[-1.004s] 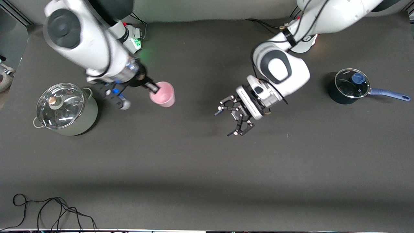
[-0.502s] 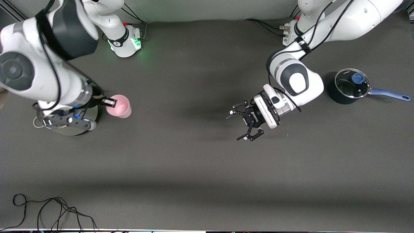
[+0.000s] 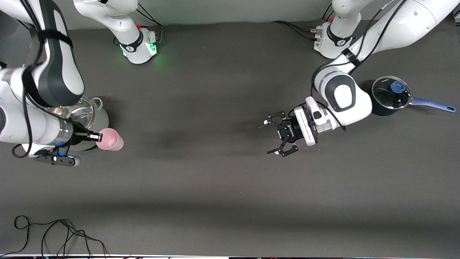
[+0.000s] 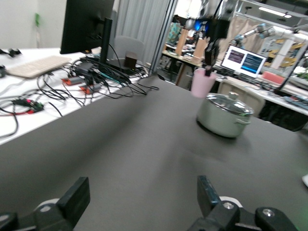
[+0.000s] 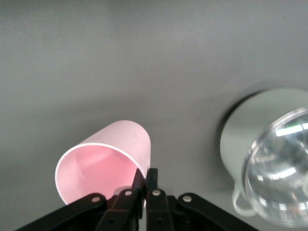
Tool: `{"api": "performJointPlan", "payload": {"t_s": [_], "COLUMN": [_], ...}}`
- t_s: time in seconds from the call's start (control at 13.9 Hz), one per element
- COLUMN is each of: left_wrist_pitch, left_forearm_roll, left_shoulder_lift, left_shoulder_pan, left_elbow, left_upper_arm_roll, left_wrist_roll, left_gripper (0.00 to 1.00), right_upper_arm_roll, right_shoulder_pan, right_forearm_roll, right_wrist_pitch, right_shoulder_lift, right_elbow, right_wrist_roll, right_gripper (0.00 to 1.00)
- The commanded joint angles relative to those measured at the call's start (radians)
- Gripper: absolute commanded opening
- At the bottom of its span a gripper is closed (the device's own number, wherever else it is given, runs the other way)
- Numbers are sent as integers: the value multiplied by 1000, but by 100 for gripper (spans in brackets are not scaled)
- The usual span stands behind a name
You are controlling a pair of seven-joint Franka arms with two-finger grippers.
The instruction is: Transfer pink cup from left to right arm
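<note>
The pink cup (image 3: pixel 111 140) is held tilted in the air by my right gripper (image 3: pixel 95 136), which is shut with one finger inside the rim and one outside. It hangs over the table beside the grey-green pot. In the right wrist view the cup (image 5: pixel 103 161) opens toward the camera and my right gripper (image 5: pixel 146 177) pinches its wall. My left gripper (image 3: pixel 269 139) is open and empty over the middle of the table, toward the left arm's end. The left wrist view shows my left gripper (image 4: pixel 143 192) wide open with bare mat between, and the cup (image 4: pixel 202 83) far off.
A grey-green pot with a glass lid (image 3: pixel 94 114) stands under the right arm, partly hidden; it also shows in the right wrist view (image 5: pixel 269 159) and the left wrist view (image 4: pixel 224 115). A dark saucepan with a blue handle (image 3: pixel 390 95) stands at the left arm's end. A black cable (image 3: pixel 54 233) lies near the front edge.
The right arm has carried the cup toward its own end of the table, to beside the pot. The left gripper has drawn back a little toward the left arm's end, still open.
</note>
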Motion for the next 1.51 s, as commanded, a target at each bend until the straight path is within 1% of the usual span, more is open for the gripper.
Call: {"api": "performJointPlan", "payload": {"t_s": [0.0,0.07,0.22,0.36,0.43,0.5,0.57,0.65,0.72,0.79,0.86,1.0,1.08,1.15,1.29,1.43], "left_wrist_pitch": [-146,-221,-379,-597,-689,-773,-865,-948,-1025,-1093,-1152,-1251,-1275,-1286,-1290,-1303], "left_forearm_roll": [172,277,524,741,848,908,939,973,1043,1126,1186,1304,1378,1441,1557,1567], "left_shoulder_lift": [-47,-62,-96,-96,-95,-93,-90,-92,-96,-98,-98,-99,-104,-105,-139,-216], "left_shoulder_pan": [95,129,189,238,242,247,250,246,247,249,247,249,247,235,235,244], "left_elbow": [-39,-38,-10,65,117,166,210,261,307,348,391,476,508,537,551,551], "left_upper_arm_roll": [-6,-6,-6,-5,-3,1,26,46,47,46,46,47,46,44,32,41], "left_wrist_roll": [-238,-361,-640,-957,-1079,-1200,-1332,-1420,-1487,-1564,-1648,-1735,-1779,-1814,-1841,-1894], "left_gripper": [99,99,100,100,100,100,100,100,100,100,100,100,100,100,100,100], "right_upper_arm_roll": [-4,-7,-8,-8,-8,-8,-8,-8,-8,-8,-8,-10,-10,-10,-8,-7], "right_shoulder_pan": [-3,-10,-15,-17,-18,-17,-17,-17,-15,-12,-14,-10,-10,-7,-7,-6], "right_forearm_roll": [8,8,8,8,8,8,8,8,8,8,8,6,5,0,0,0], "right_wrist_pitch": [187,268,423,515,543,567,592,597,589,569,530,430,357,274,124,-8], "right_shoulder_lift": [-32,-23,5,45,65,80,85,85,74,48,15,-80,-132,-178,-254,-304], "right_elbow": [-170,-219,-306,-340,-343,-351,-359,-362,-362,-360,-356,-345,-330,-298,-226,-137], "right_wrist_roll": [-29,-31,-37,-39,-40,-40,-40,-40,-40,-42,-42,-42,-40,-40,-42,-39], "right_gripper": [0,0,0,0,0,0,0,0,19,78,100,100,100,100,100,100]}}
